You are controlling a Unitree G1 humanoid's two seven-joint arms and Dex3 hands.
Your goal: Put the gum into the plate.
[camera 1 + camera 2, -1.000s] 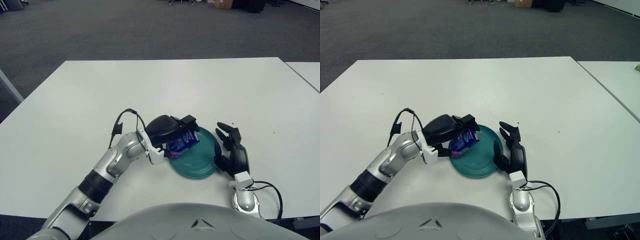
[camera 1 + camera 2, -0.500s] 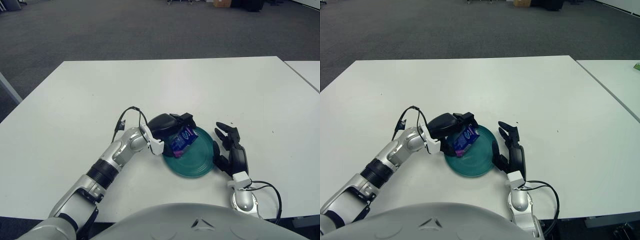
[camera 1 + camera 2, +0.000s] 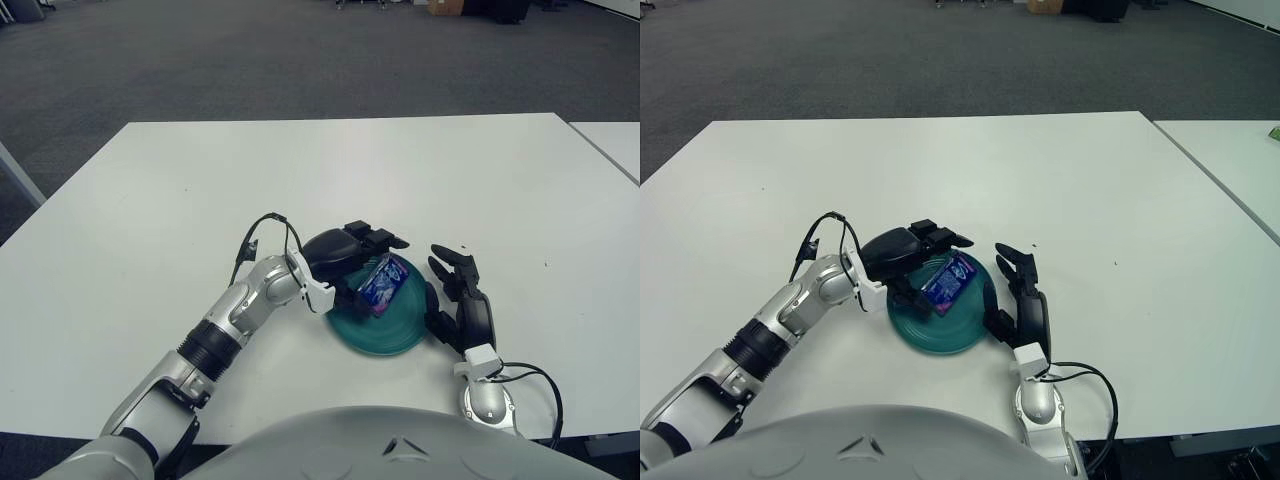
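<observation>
The gum, a small blue and purple pack, lies tilted in the teal plate at the table's near middle. My left hand reaches over the plate's left rim. Its fingers are spread above the pack and its thumb is below and to the left, no longer closed on it. My right hand rests open on the table just off the plate's right rim. The gum also shows in the right eye view.
The white table spreads wide behind and to both sides of the plate. A second white table stands at the far right. Grey carpet lies beyond.
My left hand has moved right over the plate and its fingers have spread. The gum has gone from the grasp to lying in the plate. The right hand has not moved.
</observation>
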